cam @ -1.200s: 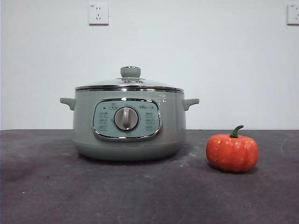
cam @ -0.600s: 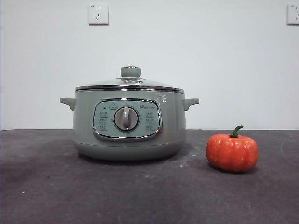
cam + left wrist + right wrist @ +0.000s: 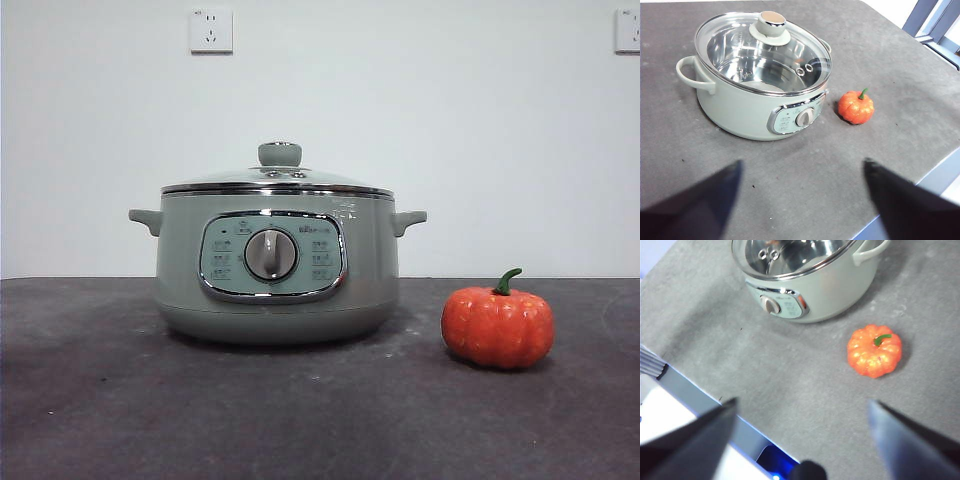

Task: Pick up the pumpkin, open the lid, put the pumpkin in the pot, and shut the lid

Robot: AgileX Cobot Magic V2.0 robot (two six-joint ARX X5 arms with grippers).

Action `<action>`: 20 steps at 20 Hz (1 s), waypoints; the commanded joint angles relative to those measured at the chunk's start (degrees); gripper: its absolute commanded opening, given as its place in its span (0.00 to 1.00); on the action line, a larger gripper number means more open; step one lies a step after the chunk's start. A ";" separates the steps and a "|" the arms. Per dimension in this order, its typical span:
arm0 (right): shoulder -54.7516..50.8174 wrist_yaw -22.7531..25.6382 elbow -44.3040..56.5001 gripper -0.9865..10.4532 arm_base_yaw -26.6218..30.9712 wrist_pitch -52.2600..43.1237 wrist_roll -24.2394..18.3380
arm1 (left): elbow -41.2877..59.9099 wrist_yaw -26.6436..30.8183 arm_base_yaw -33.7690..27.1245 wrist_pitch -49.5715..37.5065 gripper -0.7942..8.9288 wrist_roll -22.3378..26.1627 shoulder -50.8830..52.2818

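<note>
Pot stands on the table in the front view, the lid seated on its rim; the pumpkin sits upright on the table beside the pot, apart from it. No arm shows here. Left wrist view: the left gripper hangs above the table with jaws spread wide, grasping nothing, pot and pumpkin ahead of it. Right wrist view: the right gripper is likewise released and empty, above the table near the pumpkin.

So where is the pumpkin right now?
In the front view, the pumpkin sits on the table right of the pot, apart from it, with neither gripper touching it.
</note>
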State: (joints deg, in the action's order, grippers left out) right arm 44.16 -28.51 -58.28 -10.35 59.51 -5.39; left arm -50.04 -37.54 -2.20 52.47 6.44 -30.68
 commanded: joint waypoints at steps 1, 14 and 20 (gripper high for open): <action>1.22 0.02 -0.07 0.69 -0.90 -1.14 0.42 | -0.26 -0.02 -0.02 -0.33 0.82 0.68 0.09; 25.86 13.84 -0.07 0.69 -7.04 -15.17 0.13 | -0.26 -0.07 -0.02 -0.33 0.82 0.68 0.11; 37.46 18.71 -0.07 0.69 -9.79 -22.53 -0.48 | -0.26 -0.04 0.00 -0.33 0.82 0.68 0.11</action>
State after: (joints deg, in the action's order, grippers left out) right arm 81.36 -9.82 -58.28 -19.97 37.01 -5.50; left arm -50.04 -37.50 -2.20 52.40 6.63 -30.68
